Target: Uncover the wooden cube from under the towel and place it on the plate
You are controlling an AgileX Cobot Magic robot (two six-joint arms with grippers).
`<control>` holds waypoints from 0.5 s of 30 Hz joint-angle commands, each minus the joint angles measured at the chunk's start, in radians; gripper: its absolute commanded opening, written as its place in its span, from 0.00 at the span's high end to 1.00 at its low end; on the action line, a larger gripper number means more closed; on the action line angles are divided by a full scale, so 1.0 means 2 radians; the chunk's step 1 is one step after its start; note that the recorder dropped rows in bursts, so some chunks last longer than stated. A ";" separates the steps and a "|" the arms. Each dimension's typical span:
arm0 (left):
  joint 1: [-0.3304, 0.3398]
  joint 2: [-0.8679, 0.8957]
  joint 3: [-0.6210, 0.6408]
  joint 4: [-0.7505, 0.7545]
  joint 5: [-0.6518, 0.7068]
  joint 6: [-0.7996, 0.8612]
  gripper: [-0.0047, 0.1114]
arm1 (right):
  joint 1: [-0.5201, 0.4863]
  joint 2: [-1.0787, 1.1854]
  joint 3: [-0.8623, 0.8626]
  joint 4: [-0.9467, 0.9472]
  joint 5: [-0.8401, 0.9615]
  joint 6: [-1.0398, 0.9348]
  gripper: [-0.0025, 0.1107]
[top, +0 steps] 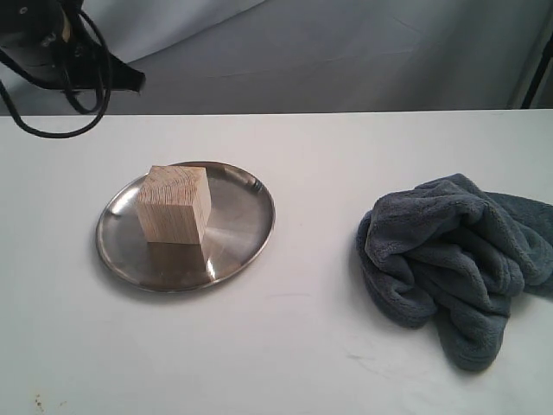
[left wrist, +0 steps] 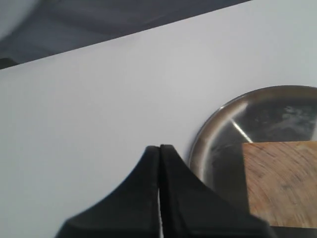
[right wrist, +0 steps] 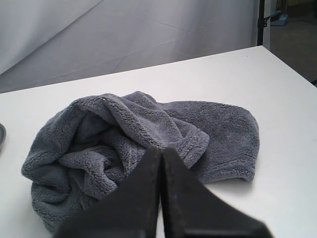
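The wooden cube (top: 174, 206) stands uncovered on the round steel plate (top: 238, 238) at the left of the table; the left wrist view shows the cube's (left wrist: 282, 181) grain and the plate's rim (left wrist: 200, 141). The grey-blue towel (top: 454, 255) lies crumpled in a heap at the right, also in the right wrist view as the towel (right wrist: 129, 134). My left gripper (left wrist: 159, 148) is shut and empty, held apart beside the plate. My right gripper (right wrist: 161, 148) is shut and empty, raised over the towel's near side. Only the left gripper's fingers show in the exterior view.
Part of the left arm with black cables (top: 60, 60) hangs at the exterior view's top left corner. A grey backdrop cloth (top: 346, 52) rises behind the table's far edge. A black stand (right wrist: 260, 22) is off the table's far right corner.
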 commanded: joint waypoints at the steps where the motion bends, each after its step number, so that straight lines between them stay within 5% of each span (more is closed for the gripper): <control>1: 0.025 -0.013 0.000 -0.008 0.028 -0.013 0.96 | -0.004 -0.002 0.001 0.001 0.000 -0.003 0.98; 9: 0.170 -0.044 0.000 -0.121 0.040 0.023 0.96 | -0.004 -0.002 0.001 0.001 0.000 -0.003 0.98; 15: 0.242 -0.079 0.000 -0.182 0.032 0.097 0.96 | -0.004 -0.002 0.001 0.001 0.000 -0.003 0.98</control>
